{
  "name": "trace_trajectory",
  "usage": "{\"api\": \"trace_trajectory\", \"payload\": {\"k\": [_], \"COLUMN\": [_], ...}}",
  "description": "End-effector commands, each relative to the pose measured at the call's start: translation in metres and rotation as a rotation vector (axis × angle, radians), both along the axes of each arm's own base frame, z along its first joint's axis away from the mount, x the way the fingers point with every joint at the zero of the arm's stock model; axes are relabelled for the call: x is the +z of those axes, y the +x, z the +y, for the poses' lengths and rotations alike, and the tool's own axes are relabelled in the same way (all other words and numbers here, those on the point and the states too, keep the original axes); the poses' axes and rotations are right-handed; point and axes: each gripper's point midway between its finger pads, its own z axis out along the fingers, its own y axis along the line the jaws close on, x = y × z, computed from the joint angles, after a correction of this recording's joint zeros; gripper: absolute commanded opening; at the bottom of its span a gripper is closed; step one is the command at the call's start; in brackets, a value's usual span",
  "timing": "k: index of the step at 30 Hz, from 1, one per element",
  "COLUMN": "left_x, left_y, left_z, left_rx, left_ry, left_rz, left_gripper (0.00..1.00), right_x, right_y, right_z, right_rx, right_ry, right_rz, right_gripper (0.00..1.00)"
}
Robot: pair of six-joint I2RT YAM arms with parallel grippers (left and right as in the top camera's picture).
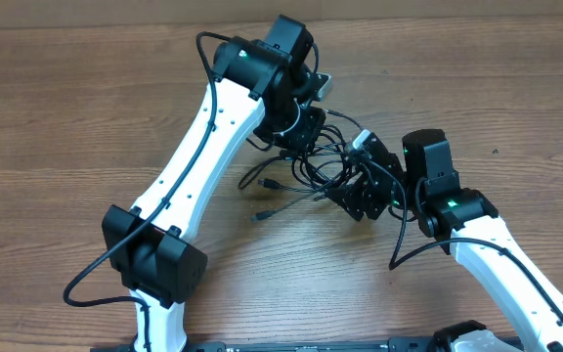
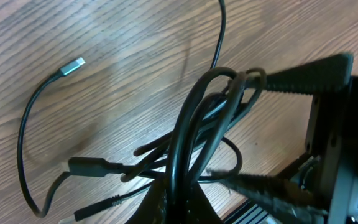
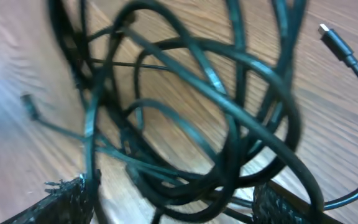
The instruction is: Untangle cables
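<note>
Left gripper [image 1: 299, 129] is clenched on a loop of the cables [image 1: 306, 174], which hang bunched in the air between the two arms. Right gripper [image 3: 173, 198] hangs wide open over the knot, gripping nothing. My worry: if it closes here it may catch several strands, and pulling could cinch the tangle tighter.

A: How's the light?
B: Bright, even; soft shadows on the table [image 1: 66, 98].
A: Focus?
B: Right wrist view smeared, worst left of the cables; left wrist crisp.
</note>
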Motion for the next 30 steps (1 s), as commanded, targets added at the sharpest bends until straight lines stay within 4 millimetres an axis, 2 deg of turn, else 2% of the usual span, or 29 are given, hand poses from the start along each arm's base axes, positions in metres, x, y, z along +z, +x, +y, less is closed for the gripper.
{"api": "trace_trajectory", "payload": {"k": [1,9,15,20,22,25,26,30], "left_x": [0.002,0.001,0.001,0.000,0.000,0.000,0.000,0.000], "left_y": [-0.005,-0.009,-0.012,-0.016,-0.016,-0.017,-0.017,-0.019], "left_z": [-0.006,-0.004,-0.002,-0.001,-0.001,-0.001,-0.002,-0.004], "left_rx": [-0.010,-0.015,-0.032,-0.050,-0.050,-0.051,-0.053,-0.060], "left_ry": [-0.016,-0.006,0.001,0.008,0.008,0.009,0.010,0.009], "left_rz": [0.010,0.027,0.033,0.038,0.038,0.042,0.042,0.041], "left_gripper": [0.04,0.04,0.05,0.05,0.05,0.05,0.04,0.05], "right_x": [-0.002,0.000,0.009,0.017,0.018,0.018,0.018,0.020], "right_y": [0.013,0.027,0.035,0.042,0.042,0.042,0.042,0.037], "right_z": [-0.012,-0.023,-0.021,-0.019,-0.018,-0.018,-0.018,-0.010], "right_rx": [-0.071,-0.134,-0.140,-0.142,-0.141,-0.141,-0.140,-0.097], "right_ry": [-0.070,-0.119,-0.103,-0.086,-0.082,-0.082,-0.082,-0.044], "right_rz": [-0.039,-0.090,-0.141,-0.183,-0.187,-0.187,-0.186,-0.175], "right_gripper": [0.76,0.75,0.75,0.80,0.75,0.47,0.33,0.16]}}
